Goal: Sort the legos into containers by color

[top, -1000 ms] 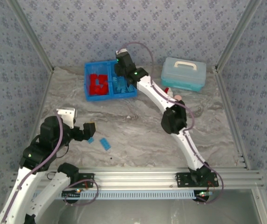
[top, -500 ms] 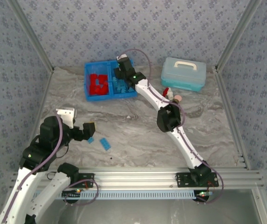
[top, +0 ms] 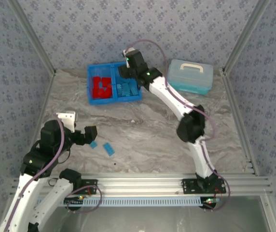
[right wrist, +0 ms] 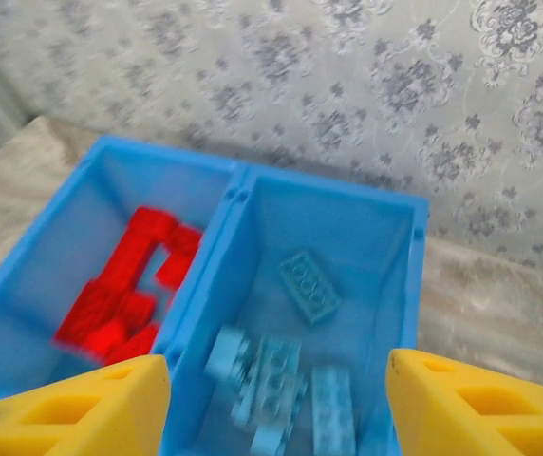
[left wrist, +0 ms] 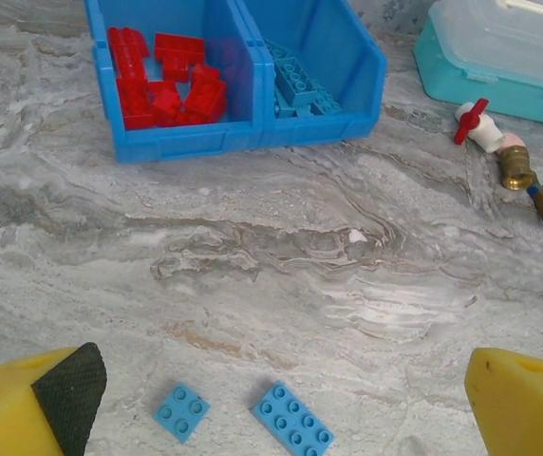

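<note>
The blue tray (top: 115,100) stands at the back, red legos (top: 101,86) in its left compartment and light blue legos (top: 126,88) in its right. My right gripper (top: 128,72) hangs open over the right compartment, nothing between its fingers. In the right wrist view that gripper (right wrist: 276,399) looks down on the light blue legos (right wrist: 309,285) and the tray's divider (right wrist: 205,285). Two loose light blue legos lie near my open left gripper (top: 80,126): a small square one (left wrist: 181,411) and a longer one (left wrist: 292,424), both on the table below and ahead of its yellow fingers (left wrist: 25,408).
A pale blue lidded box (top: 189,76) with a white handle sits right of the tray. A small red, white and brass object (left wrist: 499,157) lies in front of the box. Patterned walls close the sides and back, and a metal rail (top: 143,183) runs along the near edge.
My right gripper has opened above the tray's right compartment and its elbow has swung right. The left arm has barely moved.
</note>
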